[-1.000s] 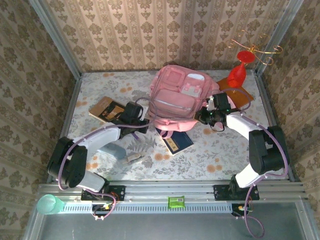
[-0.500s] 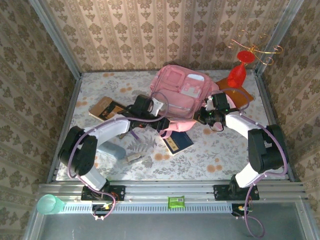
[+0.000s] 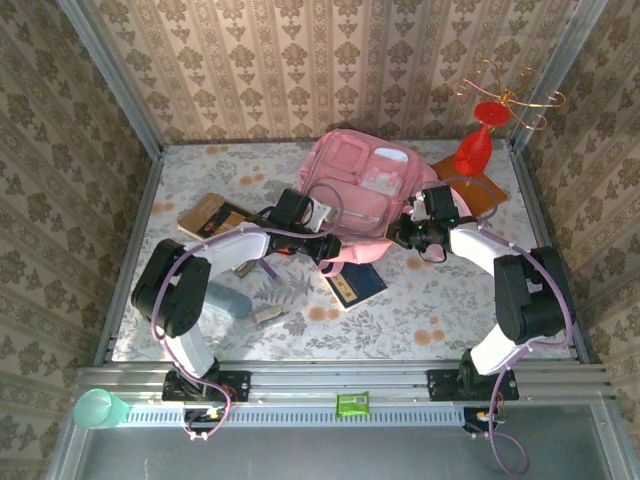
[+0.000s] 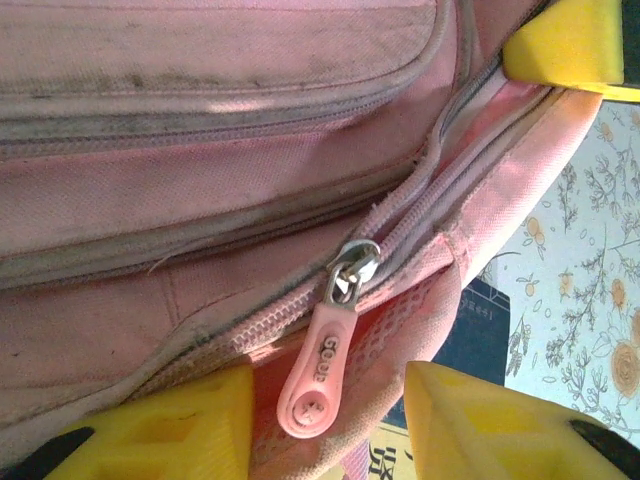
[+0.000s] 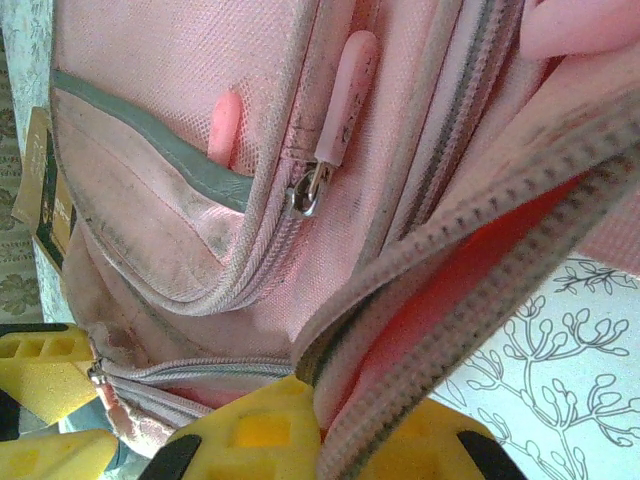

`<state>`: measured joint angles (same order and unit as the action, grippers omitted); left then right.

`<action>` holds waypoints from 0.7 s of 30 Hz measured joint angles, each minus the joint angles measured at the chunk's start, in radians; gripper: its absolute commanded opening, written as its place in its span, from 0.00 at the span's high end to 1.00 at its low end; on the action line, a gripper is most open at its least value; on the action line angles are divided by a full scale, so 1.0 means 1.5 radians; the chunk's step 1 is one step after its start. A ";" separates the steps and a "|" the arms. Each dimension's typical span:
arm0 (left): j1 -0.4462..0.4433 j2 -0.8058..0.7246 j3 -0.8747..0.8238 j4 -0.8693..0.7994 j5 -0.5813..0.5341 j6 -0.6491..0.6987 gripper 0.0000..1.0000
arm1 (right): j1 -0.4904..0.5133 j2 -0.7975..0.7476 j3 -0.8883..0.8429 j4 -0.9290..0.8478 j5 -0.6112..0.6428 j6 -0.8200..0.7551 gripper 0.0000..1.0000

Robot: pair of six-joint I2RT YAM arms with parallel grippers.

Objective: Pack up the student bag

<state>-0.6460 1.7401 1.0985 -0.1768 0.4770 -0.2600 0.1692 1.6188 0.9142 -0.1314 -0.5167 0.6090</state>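
Two grippers are working at the student bag (image 3: 355,190), which is lying toward 12 o'clock on the flowered table (image 3: 430,300), front pockets facing up and its near edge partly covering a dark blue book (image 3: 357,285) at the bag's 6 o'clock. At the bag's 4 o'clock corner the right gripper (image 5: 340,437) is pinching the zipper-edged lip of the main opening, jaws clenched on the fabric and parting it so that reddish lining is showing. At the 7 o'clock corner the left gripper (image 4: 325,400) is standing released, its yellow fingers (image 4: 160,430) spread either side of a pink rubber zipper pull (image 4: 318,375) without touching it. The bag is probably going to handle as a soft, floppy load. Its woven cloth is likely sagging and folding wherever it is unsupported, and it looks grippy rather than slippery and not at all fragile. The small, flexible pull seems the best place to take hold, pinched across its flat faces close to the metal slider. The clamped lip is likely serving as the anchor, stopping the light bag from dragging along with the slider.
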 measured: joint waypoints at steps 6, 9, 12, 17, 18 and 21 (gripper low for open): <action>0.000 0.030 0.020 0.003 0.009 -0.009 0.67 | 0.000 0.004 0.000 0.002 0.000 0.000 1.00; 0.000 0.040 0.028 0.003 0.012 -0.014 0.74 | 0.001 0.005 0.000 0.006 0.001 0.001 1.00; 0.003 0.042 0.029 0.005 0.015 -0.020 0.85 | 0.002 0.005 0.000 0.008 0.000 0.002 1.00; 0.006 0.042 0.029 0.012 0.014 -0.018 1.00 | 0.004 0.005 0.000 0.006 0.006 -0.005 1.00; 0.009 0.042 0.029 0.014 0.014 -0.018 1.00 | 0.004 0.005 0.000 0.004 0.007 -0.010 1.00; 0.017 0.037 0.021 0.029 0.016 -0.019 1.00 | 0.004 0.005 0.000 -0.008 0.020 -0.035 1.00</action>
<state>-0.6201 1.7962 1.1294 -0.1333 0.5007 -0.2882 0.1745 1.6264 0.9142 -0.1432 -0.4862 0.5560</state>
